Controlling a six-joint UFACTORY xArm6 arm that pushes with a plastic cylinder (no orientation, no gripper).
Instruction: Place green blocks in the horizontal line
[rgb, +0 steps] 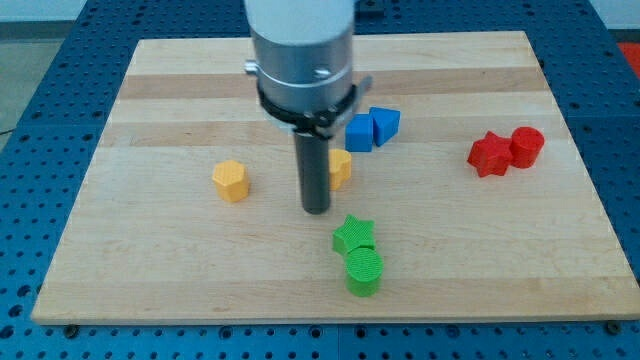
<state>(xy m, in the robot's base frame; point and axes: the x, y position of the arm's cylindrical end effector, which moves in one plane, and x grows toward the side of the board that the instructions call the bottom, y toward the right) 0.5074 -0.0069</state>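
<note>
a wooden board (180, 270) is lying on a blue perforated surface (30, 200), seen from above & in front. a silver cylindrical arm end (302, 60) is hanging down from the view's top centre, w/ a straight dark rod below it. my tip (317, 209) is moving near the board's centre; there are no fingers on this rig, just the rod, so nothing is being held. a green star block (354, 235) is sitting just below & to the view's right of my tip, apart from it. a green cylinder block (364, 271) is touching the star's lower edge, so the 2 greens are stacking top-to-bottom in the view, not side by side. a yellow block (230, 181) is sitting to the view's left of the rod. another yellow block (341, 167) is peeking out just right of the rod, partly hidden behind it. 2 blue blocks, a blue cube (359, 133) & a blue wedge-like block (385, 124), are touching each other up & right of the rod. a red star-like block (489, 155) & a red cylinder block (527, 146) are touching at the view's right side.
</note>
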